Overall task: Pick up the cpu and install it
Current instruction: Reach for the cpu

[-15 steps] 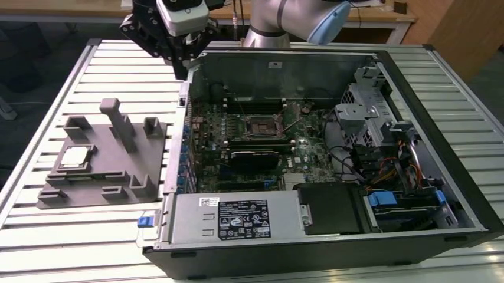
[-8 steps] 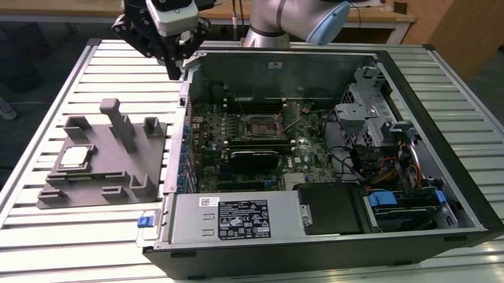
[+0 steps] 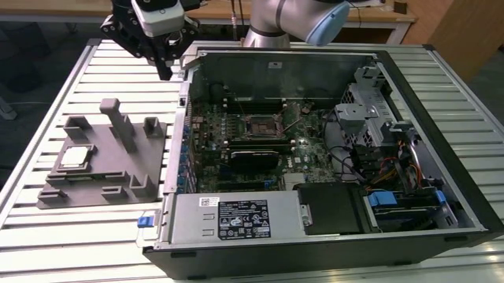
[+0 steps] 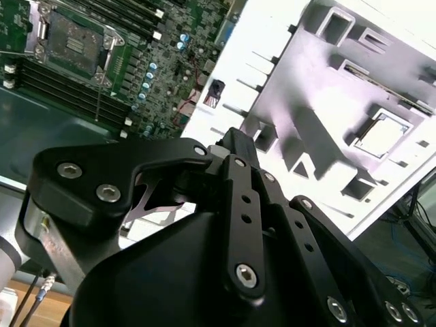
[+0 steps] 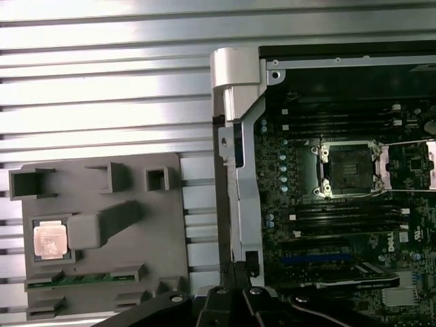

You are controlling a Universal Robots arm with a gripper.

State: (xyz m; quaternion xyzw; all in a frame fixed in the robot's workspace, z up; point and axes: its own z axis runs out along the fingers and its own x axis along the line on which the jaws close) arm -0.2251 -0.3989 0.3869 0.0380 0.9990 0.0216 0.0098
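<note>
Over the slatted worktop (image 3: 79, 236), beside the open computer case (image 3: 315, 259), we are holding the claw (image 3: 164, 72) high, its fingers together and gripping nothing, well apart from the cpu (image 3: 75, 156). We are seeing the cpu lying flat in a pocket of the grey holder block (image 3: 118, 177), probably so that it sits square for a pick. We are finding the socket (image 3: 260, 125) bare, its frame seemingly swung aside to receive the chip. We are noting a white sticker (image 3: 242, 217) on the metal box (image 3: 189, 218), but we cannot make out its print.
</note>
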